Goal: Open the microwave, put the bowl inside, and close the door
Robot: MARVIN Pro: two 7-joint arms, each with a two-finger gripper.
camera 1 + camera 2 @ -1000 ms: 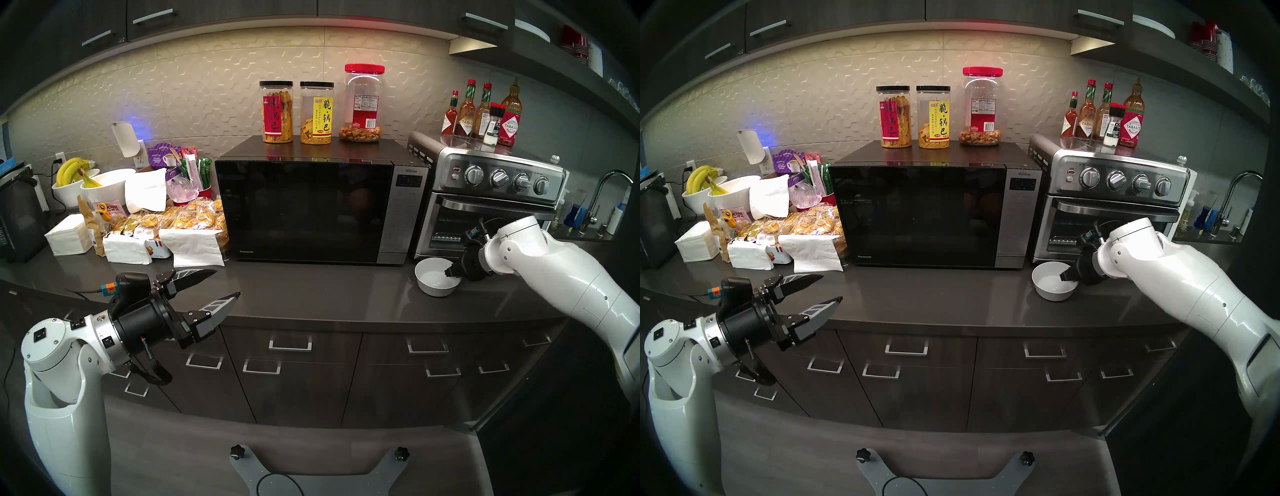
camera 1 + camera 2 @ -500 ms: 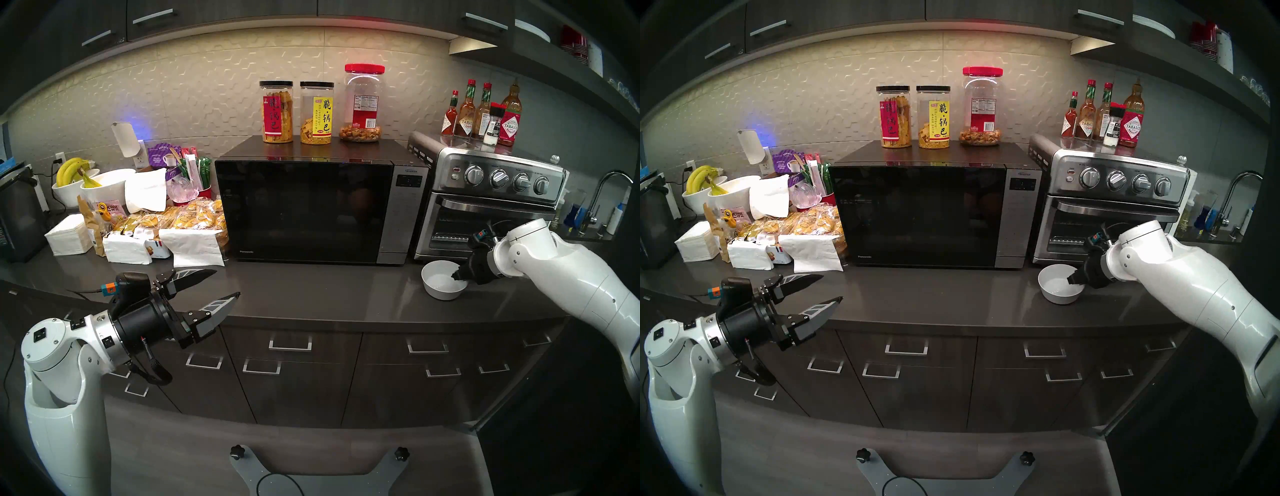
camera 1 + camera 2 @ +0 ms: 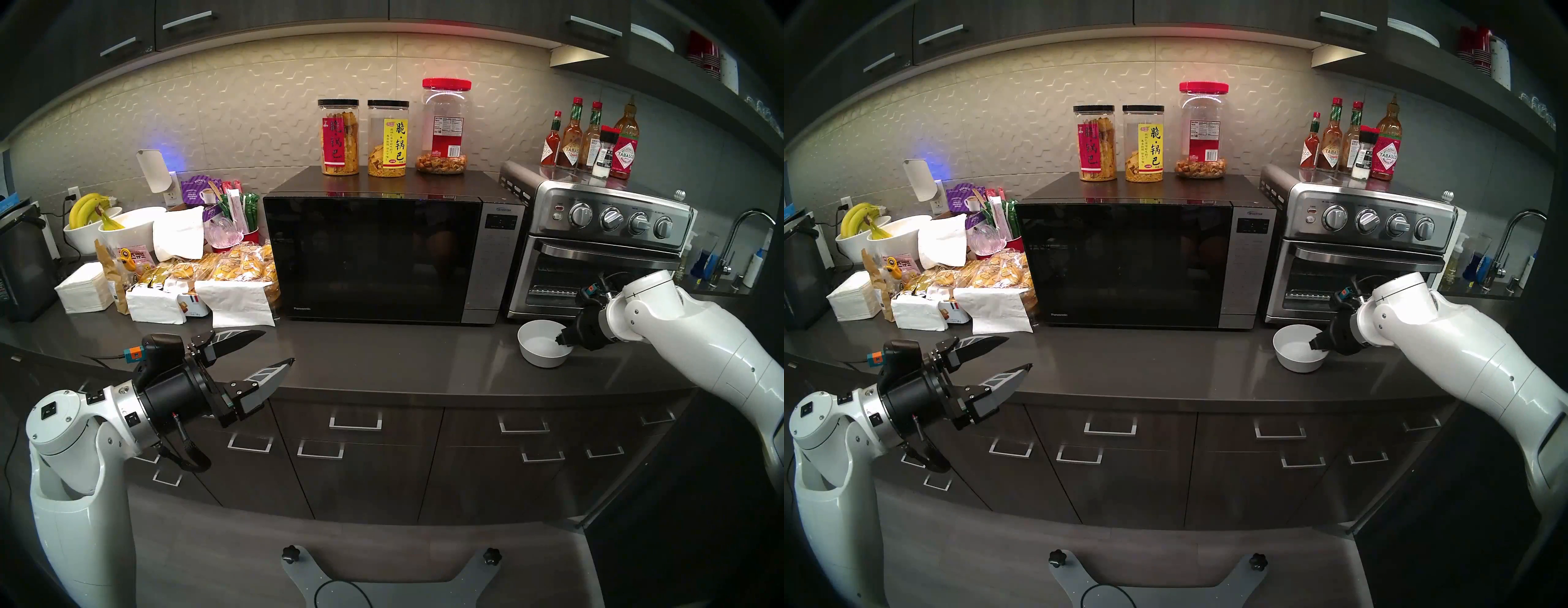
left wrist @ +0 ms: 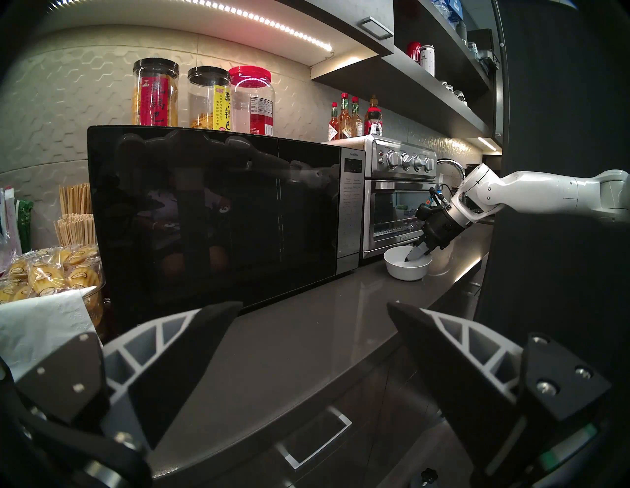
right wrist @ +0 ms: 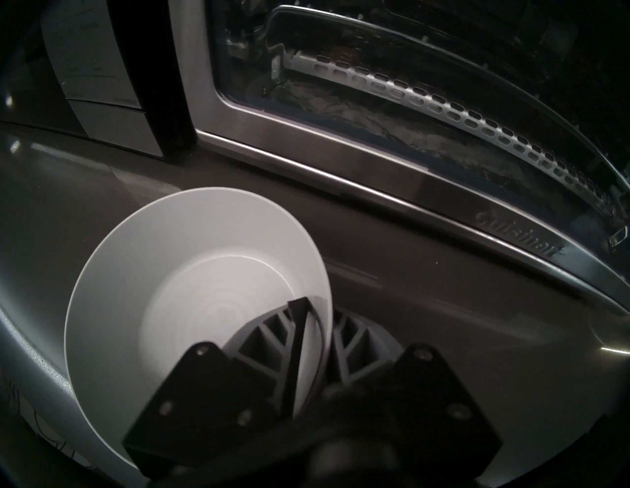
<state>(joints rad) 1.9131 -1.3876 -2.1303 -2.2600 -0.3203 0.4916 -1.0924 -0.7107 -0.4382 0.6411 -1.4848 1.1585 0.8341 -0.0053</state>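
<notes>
The bowl [image 3: 542, 343] sits empty on the bench [image 3: 403, 361] before the toaster oven [image 3: 594, 250], right of the microwave [image 3: 382, 259], whose door [image 3: 369, 259] is closed. Right jaws pinch its rim; left jaws gape wide, empty.

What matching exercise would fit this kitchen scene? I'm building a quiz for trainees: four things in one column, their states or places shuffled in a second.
Things:
1. bowl
2. door
3. left gripper
4. red-lidded jar

States or places:
A. open, holding nothing
B. on top of the microwave
C. rim pinched by the right gripper
D. shut

Pairs: 1-C, 2-D, 3-A, 4-B
</notes>
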